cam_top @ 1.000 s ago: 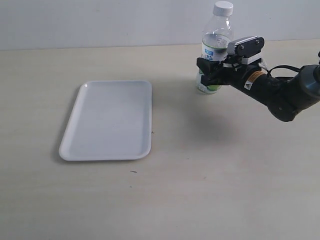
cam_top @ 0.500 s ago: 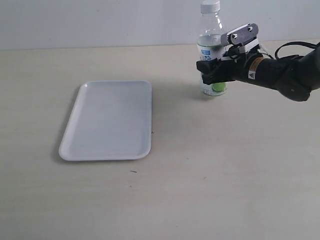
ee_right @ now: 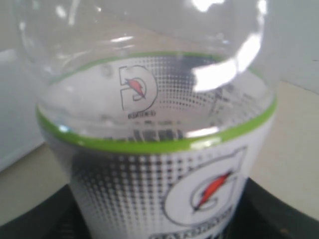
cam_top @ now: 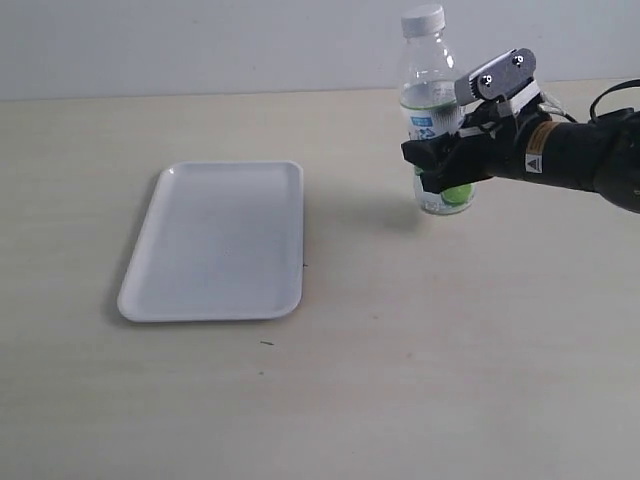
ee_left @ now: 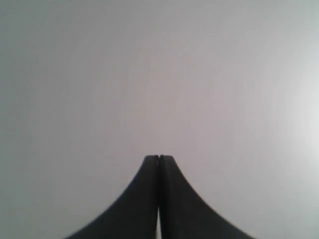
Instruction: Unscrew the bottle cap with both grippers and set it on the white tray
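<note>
Change: the right gripper [cam_top: 437, 166] has brought the bottle [cam_top: 426, 78] toward the near side of the table [cam_top: 400, 350] over the last second, and its neck now leans a little left.
Grip: the jaws are clamped round the lower part, so the bottle is held.
Cap: the cap [cam_top: 423, 18] sits on the neck, untouched and well apart from the tray [cam_top: 213, 240].
Left gripper: the left gripper [ee_left: 159, 163] is pinched fully together, holds nothing and faces a blank grey surface.
Meaning: this looks like positioning the bottle for the other arm. Unscrewing is not yet begun, I judge.
Hidden: the left arm is absent from the exterior view, so where it sits is unknown.
Unclear: I can't tell whether the base rests on the table or hangs just above it. The right wrist view shows the label and the clear plastic above it, with the jaws cut off at the edges and no cap.
</note>
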